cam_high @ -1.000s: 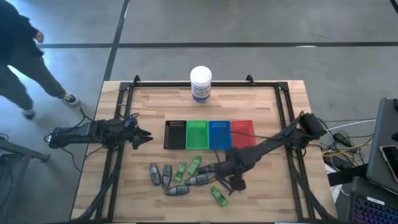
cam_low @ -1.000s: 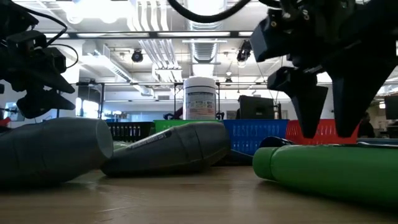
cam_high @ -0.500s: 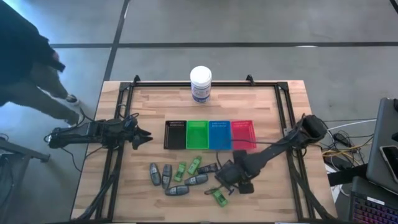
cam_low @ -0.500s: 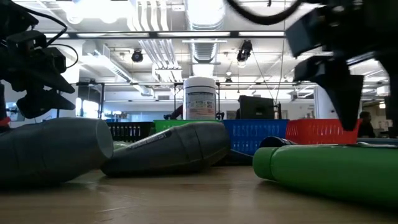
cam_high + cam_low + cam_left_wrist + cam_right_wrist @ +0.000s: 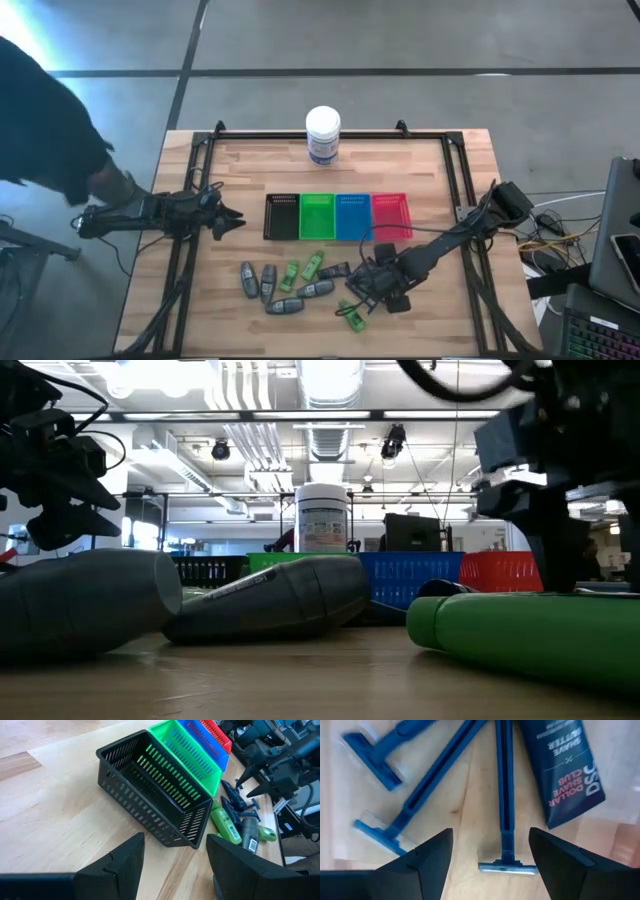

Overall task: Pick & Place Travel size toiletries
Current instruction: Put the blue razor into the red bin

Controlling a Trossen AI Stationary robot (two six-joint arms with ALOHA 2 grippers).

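Left gripper waits near the tabletop's left edge, level with the row of bins; its fingers are spread apart and hold nothing. Just beside them stands the black bin, then the green bin, blue bin and red bin, edge to edge across the tabletop's middle. A white jar stands at the far edge, behind the bins.

The travel size toiletries lie toward the near edge: grey tubes leftmost, green bottles beside them, another green bottle nearest the edge.

Right gripper is low over the right end of this group. Its fingers are parted and empty, straddling a blue razor lying flat on the wood. Two more razors lie beside it, and a dark tube on the other side.
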